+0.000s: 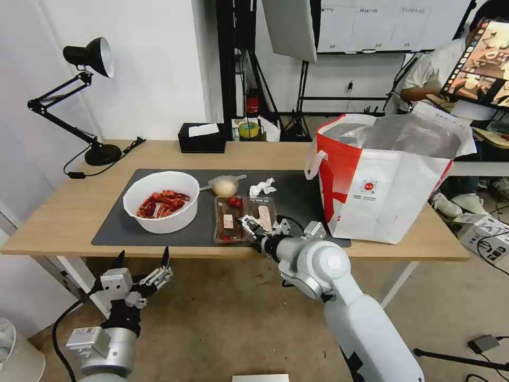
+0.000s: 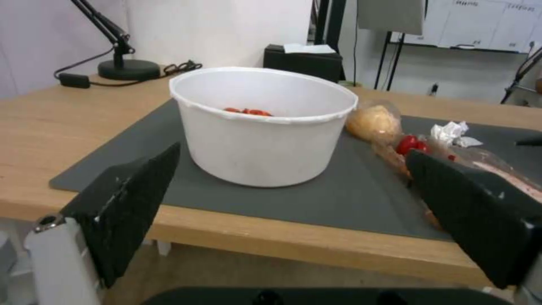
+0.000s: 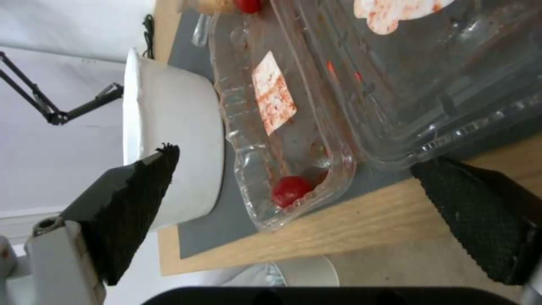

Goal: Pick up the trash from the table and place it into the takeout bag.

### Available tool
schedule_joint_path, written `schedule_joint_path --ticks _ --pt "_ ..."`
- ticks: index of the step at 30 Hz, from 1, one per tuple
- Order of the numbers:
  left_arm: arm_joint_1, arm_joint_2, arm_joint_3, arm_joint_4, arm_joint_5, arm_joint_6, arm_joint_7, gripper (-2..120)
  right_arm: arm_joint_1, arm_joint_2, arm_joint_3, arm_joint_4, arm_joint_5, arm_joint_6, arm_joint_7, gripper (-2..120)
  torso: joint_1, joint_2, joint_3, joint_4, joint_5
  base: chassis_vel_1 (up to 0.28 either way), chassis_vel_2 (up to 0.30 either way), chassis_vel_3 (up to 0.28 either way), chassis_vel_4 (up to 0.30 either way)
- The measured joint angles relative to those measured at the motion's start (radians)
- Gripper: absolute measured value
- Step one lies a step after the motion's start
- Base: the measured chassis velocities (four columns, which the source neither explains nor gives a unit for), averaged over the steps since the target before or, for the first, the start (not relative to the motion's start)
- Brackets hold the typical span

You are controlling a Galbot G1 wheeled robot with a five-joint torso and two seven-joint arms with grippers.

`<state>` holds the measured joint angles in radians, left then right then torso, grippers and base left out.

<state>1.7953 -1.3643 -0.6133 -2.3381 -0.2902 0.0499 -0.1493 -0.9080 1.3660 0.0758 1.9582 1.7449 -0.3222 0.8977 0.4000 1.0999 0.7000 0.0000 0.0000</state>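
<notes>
The trash lies on the table's (image 1: 63, 223) dark grey mat (image 1: 114, 231): a white bowl of red crayfish shells (image 1: 161, 201), a clear hinged tray with food scraps (image 1: 233, 218), a small clear bag with a beige lump (image 1: 225, 185) and a crumpled tissue (image 1: 262, 187). At the tray's near end (image 3: 316, 106), by the table's front edge, my right gripper (image 1: 262, 223) (image 3: 299, 156) is open, one finger (image 3: 135, 199) on each side. My left gripper (image 1: 143, 253) (image 2: 294, 150) hangs open in front of the front edge, facing the bowl (image 2: 265, 127). The takeout bag (image 1: 387, 180) stands open at the right.
A black tissue box (image 1: 201, 138) sits at the table's back edge, and a yellow tape roll behind the table. A black desk lamp (image 1: 90, 101) with its cable stands at the back left. Bare wood lies left of the mat.
</notes>
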Motion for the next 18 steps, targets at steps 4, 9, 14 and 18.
schedule_joint_path --ticks 4,9,14,18 --pt "0.002 -0.003 0.004 0.001 0.004 -0.002 0.001 100 -0.009 -0.010 -0.005 0.003 -0.046 -0.001 -0.057 100 0.000 0.000 0.000 -0.0001 0.0000 0.000 0.000 0.000 0.000" --pt "0.002 -0.003 0.005 0.002 0.004 -0.003 0.001 100 -0.013 -0.017 -0.012 0.007 -0.105 -0.001 -0.096 100 0.000 0.000 0.000 0.0000 0.0000 0.000 0.000 0.000 0.000" --pt "0.005 -0.002 0.004 0.002 0.005 -0.008 0.002 100 -0.022 -0.032 -0.036 0.033 -0.185 -0.011 -0.142 100 0.000 0.000 0.000 0.0000 0.0000 0.000 0.000 0.000 0.000" --pt "0.007 -0.004 0.004 0.001 0.012 -0.014 0.003 100 -0.029 -0.039 -0.055 0.049 -0.251 -0.017 -0.173 100 0.000 0.000 0.000 0.0000 0.0000 0.000 0.000 0.000 0.000"
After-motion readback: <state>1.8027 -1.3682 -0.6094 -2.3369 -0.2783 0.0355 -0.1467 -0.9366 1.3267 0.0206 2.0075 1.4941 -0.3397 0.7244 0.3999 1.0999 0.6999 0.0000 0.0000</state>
